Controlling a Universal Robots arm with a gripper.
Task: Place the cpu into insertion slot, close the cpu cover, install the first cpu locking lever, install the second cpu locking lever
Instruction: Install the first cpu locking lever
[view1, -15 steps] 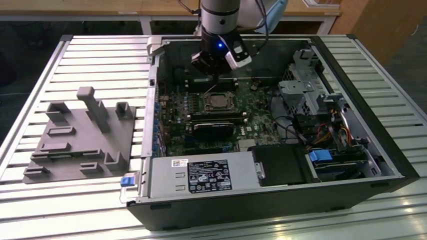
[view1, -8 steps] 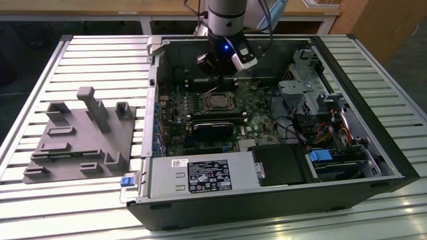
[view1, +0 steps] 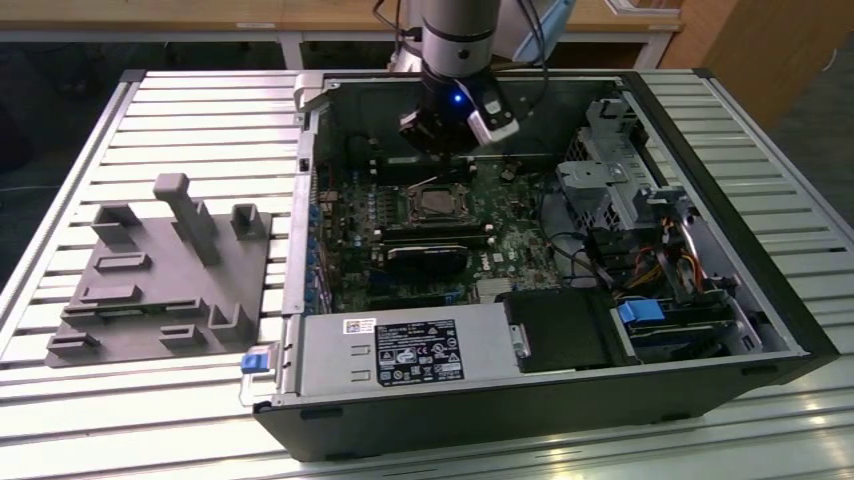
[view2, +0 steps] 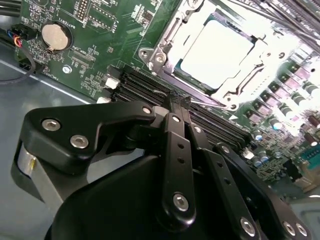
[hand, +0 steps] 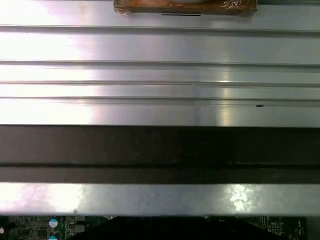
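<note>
End effector (view2: 178, 102): fingers drawn together with nothing between them; tips hang over the long black memory slots (view2: 132, 85), just beside the insertion slot (view1: 434, 206).
Cpu (view2: 217, 50): seated flat in the insertion slot, silvery top facing up.
Cpu cover (view2: 165, 37): lying down over the insertion slot, its frame around the chip and its window showing the chip's top.
Lever: a thin metal rod (view2: 215, 102) runs along the insertion slot's edge on the memory-slot side; I cannot tell whether it is latched.
Circuit board (view2: 100, 30): green, all around the insertion slot, with a round coin battery (view2: 55, 36) well apart from the slot.
Computer case (view1: 534, 410): open, lying on its side, with the insertion slot near its middle.
Table (view1: 174, 110): slatted metal under the case; a grey moulded fixture (view1: 160, 275) lies far from the insertion slot, on the exterior view's left.
</note>
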